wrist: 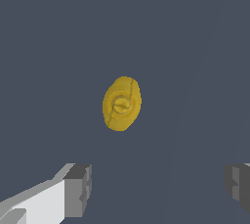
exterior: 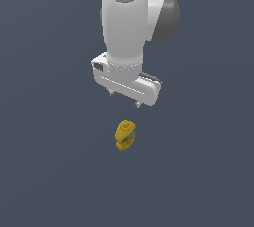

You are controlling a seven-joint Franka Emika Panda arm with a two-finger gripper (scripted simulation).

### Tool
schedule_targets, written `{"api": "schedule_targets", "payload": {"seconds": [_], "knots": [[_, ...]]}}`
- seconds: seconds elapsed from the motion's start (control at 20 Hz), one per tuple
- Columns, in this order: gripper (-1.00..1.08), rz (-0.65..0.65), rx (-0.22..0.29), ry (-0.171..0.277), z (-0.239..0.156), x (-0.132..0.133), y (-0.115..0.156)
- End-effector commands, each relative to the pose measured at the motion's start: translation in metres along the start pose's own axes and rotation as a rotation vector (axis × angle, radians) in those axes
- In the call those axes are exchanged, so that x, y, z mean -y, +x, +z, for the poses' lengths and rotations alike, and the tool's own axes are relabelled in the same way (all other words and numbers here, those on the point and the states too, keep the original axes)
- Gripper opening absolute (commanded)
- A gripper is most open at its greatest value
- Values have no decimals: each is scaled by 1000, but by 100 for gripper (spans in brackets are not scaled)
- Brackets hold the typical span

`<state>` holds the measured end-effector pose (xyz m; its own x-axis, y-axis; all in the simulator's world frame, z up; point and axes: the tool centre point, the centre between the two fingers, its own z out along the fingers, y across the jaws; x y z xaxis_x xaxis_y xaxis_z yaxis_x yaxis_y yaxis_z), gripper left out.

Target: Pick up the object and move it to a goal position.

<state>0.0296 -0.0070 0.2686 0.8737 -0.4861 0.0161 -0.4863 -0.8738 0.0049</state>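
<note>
The object [exterior: 125,135] is a small yellow squeeze bottle with a bit of blue on its label, standing upright on the dark floor. In the wrist view I look straight down on the object [wrist: 122,103], its round yellow cap at the centre of an oval outline. My gripper [exterior: 124,99] hangs well above the bottle, a little toward the far side, apart from it. The gripper [wrist: 157,189] is open, its two grey fingertips [wrist: 78,189] spread wide with nothing between them.
The flat dark grey-blue floor [exterior: 49,171] stretches in every direction around the bottle. The white arm [exterior: 126,23] rises above the gripper at the top of the exterior view.
</note>
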Motion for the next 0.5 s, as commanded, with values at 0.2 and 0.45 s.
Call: {"api": "schedule_targets", "payload": {"seconds": [0.2,0.45], "knots": [[100,165,9,2,24,13,21],[100,253,13,3,37,20,32]]}}
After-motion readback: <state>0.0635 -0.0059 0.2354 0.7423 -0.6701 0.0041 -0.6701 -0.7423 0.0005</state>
